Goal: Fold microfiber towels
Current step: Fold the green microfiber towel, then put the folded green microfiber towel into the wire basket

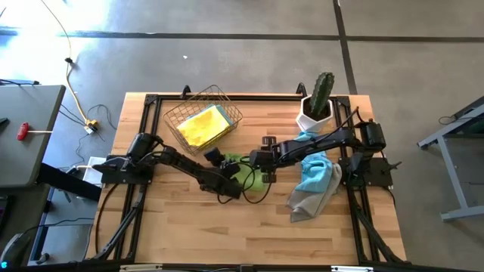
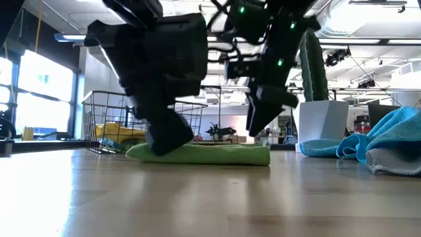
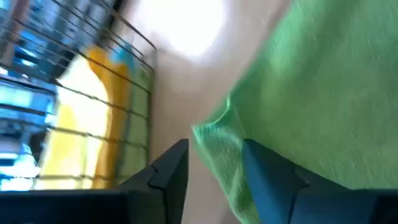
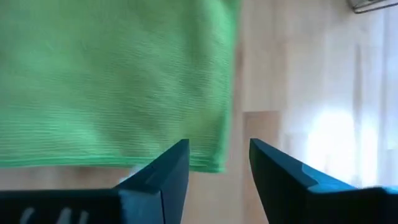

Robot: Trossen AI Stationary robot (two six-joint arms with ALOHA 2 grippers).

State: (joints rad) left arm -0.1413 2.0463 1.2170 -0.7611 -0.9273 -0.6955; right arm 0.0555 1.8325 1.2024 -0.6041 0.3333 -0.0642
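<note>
Where the wooden table (image 1: 189,219) fills most of the overhead view, we see both dark arms reaching in toward its middle. Near its back edge stands a wire basket (image 1: 203,122) with a yellow towel (image 1: 204,127) inside, and a blue edge shows just beside the yellow one through the wires in the left wrist view. At the back right corner a cactus (image 1: 323,91) stands upright in a white pot (image 1: 313,115).

On the right side of the table we find a light blue towel (image 1: 318,172) lying rumpled on top of a grey towel (image 1: 306,202), both loose and unfolded.

Between the two arms lies a lime green towel (image 2: 217,154), folded flat on the table. Our left claw (image 3: 214,165) sits low at one end of it, its fingers parted with a corner of the green cloth lying between them, not pinched. Our right claw (image 4: 217,158) hangs just above the other end, fingers parted over the towel's edge and the bare wood beside it, holding nothing.
</note>
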